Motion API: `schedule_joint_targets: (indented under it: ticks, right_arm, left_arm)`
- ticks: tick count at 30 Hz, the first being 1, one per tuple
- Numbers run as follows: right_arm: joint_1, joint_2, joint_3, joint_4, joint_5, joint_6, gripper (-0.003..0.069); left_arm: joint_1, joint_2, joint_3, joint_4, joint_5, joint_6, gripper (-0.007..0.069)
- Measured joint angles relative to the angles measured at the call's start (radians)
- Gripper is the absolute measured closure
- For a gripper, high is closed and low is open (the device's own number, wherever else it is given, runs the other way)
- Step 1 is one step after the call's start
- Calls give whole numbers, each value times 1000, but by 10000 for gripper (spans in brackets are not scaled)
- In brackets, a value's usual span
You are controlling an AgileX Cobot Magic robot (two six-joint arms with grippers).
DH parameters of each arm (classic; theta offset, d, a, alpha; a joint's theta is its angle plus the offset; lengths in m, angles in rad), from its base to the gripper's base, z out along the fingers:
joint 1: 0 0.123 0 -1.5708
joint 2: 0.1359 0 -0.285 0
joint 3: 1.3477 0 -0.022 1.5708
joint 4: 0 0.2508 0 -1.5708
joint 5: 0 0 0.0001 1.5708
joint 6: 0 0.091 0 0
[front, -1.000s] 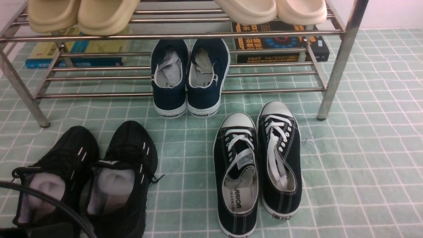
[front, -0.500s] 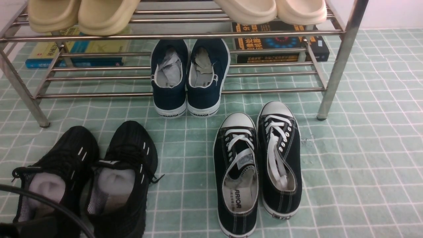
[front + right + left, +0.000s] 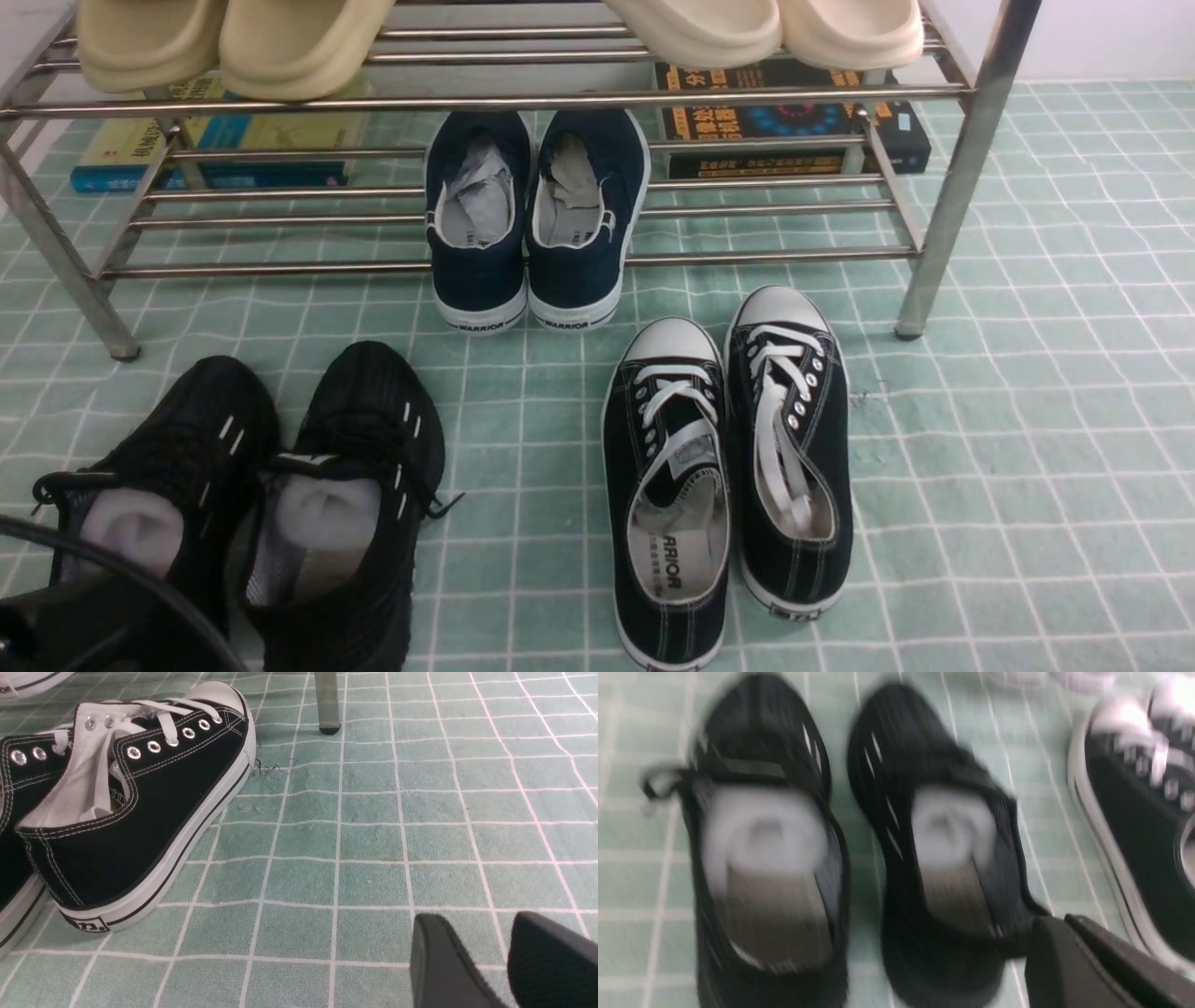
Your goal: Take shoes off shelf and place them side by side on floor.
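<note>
The two black knit shoes (image 3: 159, 485) (image 3: 350, 495) stand side by side on the pale green gridded floor (image 3: 1027, 420), toes toward the silver shelf (image 3: 523, 93). White-grey stuffing shows inside both. The blurred left wrist view shows the same pair (image 3: 761, 849) (image 3: 934, 849) from above. My left gripper (image 3: 1064, 919) is shut and empty, hovering just off the heel of one shoe. In the front view only a dark part of the left arm (image 3: 56, 625) shows, at the lower left corner. My right gripper (image 3: 476, 924) is open above bare floor, holding nothing.
A navy WARRIOR pair (image 3: 537, 219) sits on the shelf's lower tier, and beige slippers (image 3: 233, 42) on the upper one. A black canvas pair with white toe caps (image 3: 728, 457) stands on the floor right of centre. Books (image 3: 794, 131) lie behind the shelf.
The dark body of my left arm has risen further into the front view's lower left corner. The shoes have not moved.
</note>
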Motion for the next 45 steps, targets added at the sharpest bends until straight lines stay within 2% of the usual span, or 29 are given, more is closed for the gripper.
schedule_joint_targets:
  ticks: [6, 15, 24, 45]
  right_arm:
    - [0, 0, 0, 0, 0, 0, 419]
    - [0, 0, 0, 0, 0, 0, 419]
    - [0, 0, 0, 0, 0, 0, 419]
    - [0, 0, 0, 0, 0, 0, 419]
  left_arm:
    - [102, -140, 164, 34, -149, 15, 586]
    - [225, -249, 319, 112, -187, 15, 575]
    - [232, -340, 397, 147, -202, 14, 572]
    - [232, -359, 399, 157, -206, 14, 554]
